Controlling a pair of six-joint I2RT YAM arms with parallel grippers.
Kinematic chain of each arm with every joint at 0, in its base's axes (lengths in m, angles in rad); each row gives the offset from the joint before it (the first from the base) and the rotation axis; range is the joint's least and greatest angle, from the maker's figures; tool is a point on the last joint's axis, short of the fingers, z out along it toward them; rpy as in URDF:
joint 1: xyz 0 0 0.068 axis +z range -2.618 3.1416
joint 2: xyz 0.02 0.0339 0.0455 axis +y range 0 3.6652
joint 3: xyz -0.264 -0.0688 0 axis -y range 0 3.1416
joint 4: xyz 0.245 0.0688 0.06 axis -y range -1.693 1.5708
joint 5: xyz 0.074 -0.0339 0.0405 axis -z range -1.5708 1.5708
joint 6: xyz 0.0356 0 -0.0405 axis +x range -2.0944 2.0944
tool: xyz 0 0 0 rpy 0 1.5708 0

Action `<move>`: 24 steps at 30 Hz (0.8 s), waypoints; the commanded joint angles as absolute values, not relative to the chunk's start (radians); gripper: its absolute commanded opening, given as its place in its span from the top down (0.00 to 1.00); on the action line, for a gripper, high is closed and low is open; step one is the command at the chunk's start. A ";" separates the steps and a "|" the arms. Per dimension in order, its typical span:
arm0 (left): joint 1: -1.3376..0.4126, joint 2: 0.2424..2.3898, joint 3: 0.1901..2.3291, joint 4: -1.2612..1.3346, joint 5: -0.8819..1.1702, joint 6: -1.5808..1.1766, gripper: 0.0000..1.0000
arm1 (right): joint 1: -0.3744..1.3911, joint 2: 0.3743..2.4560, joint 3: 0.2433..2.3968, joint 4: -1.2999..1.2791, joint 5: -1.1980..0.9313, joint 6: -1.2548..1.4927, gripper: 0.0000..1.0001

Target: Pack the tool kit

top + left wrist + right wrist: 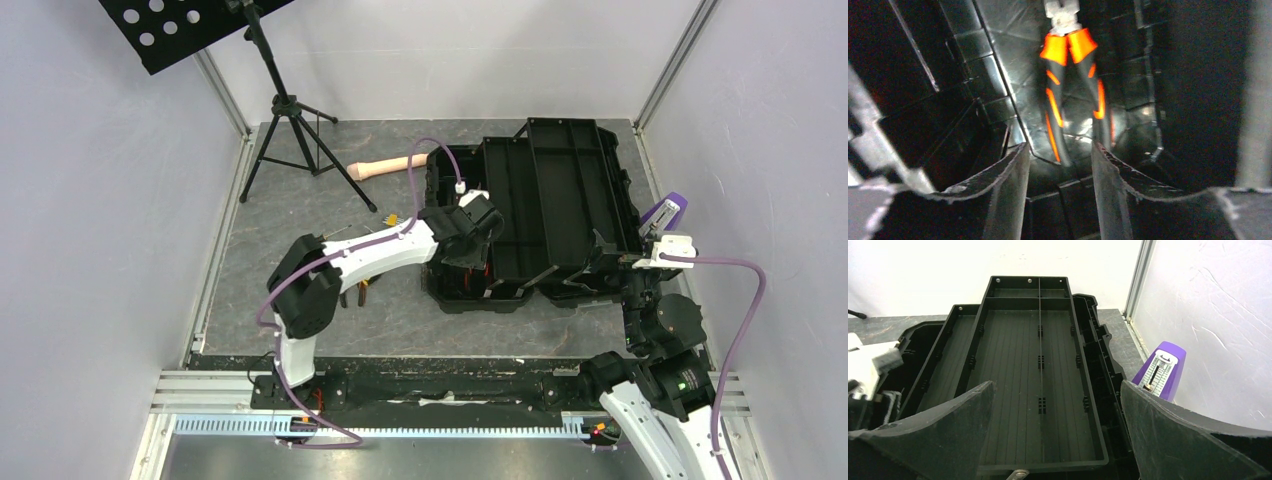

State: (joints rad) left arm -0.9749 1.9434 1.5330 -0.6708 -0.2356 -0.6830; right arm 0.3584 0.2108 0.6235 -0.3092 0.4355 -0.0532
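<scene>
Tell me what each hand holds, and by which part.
Nothing. The left hand stands open above the pliers lying in the toolbox; the right hand is open and empty.

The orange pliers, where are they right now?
In the left wrist view, the orange pliers lie on the floor inside the black toolbox, just ahead of the parted jaws of the left gripper, toward the box's left side.

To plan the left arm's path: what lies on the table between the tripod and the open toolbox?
A beige handle lies there, one end close to the toolbox; the top view shows it.
</scene>
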 commanded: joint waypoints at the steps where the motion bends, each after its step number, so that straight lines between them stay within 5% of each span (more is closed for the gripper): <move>1: -0.988 1.771 1.540 -0.569 -0.262 -0.668 0.42 | 0.365 0.200 0.634 -0.291 0.454 -0.055 0.02; 9: -0.952 1.558 1.423 -0.569 -0.321 -0.646 0.27 | 0.366 0.200 0.641 -0.291 0.459 -0.060 0.02; 24: -0.550 1.162 0.859 -0.654 -0.419 -0.712 0.30 | 0.366 0.216 0.628 -0.273 0.445 -0.056 0.02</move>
